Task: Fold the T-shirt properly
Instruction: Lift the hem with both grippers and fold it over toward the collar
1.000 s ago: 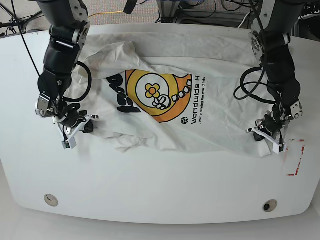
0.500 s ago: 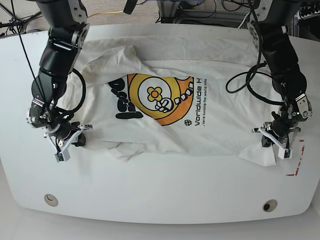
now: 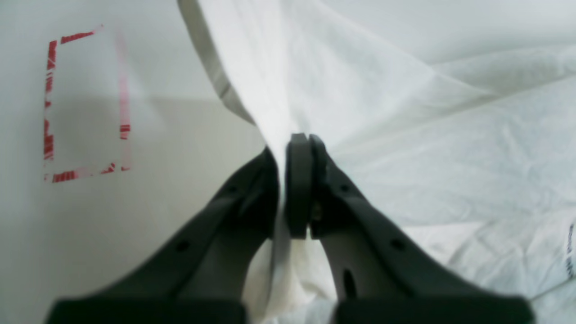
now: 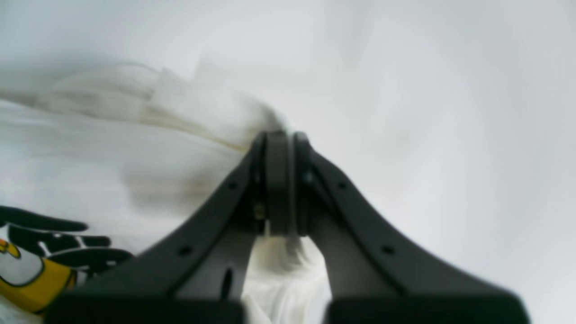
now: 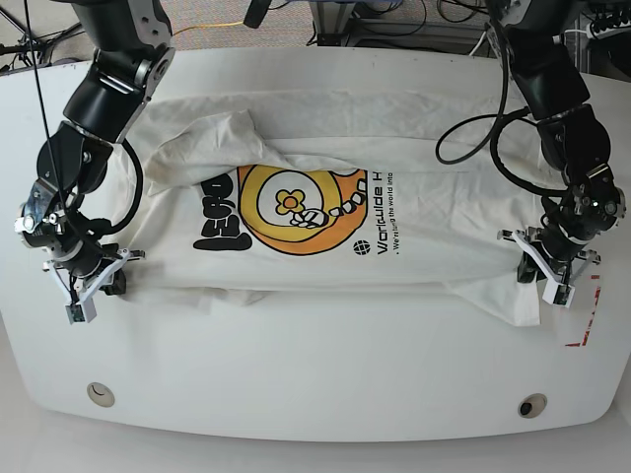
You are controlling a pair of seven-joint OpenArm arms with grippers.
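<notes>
Red tape outline beside T-shirt corner

Your right gripper: jaws clamped together on a bunched white fold of the T-shirt. Cloth spreads to the left, blurred. Black, yellow print at lower left corner. Bare white table on the right side.

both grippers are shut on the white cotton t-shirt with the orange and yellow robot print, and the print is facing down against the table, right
Not quite. Both the left gripper and the right gripper are shut on the white cotton T-shirt with the orange and yellow robot print, but the print faces up, not down. The base view shows the robot graphic and black lettering plainly on top of the cloth lying on the white table.
</notes>
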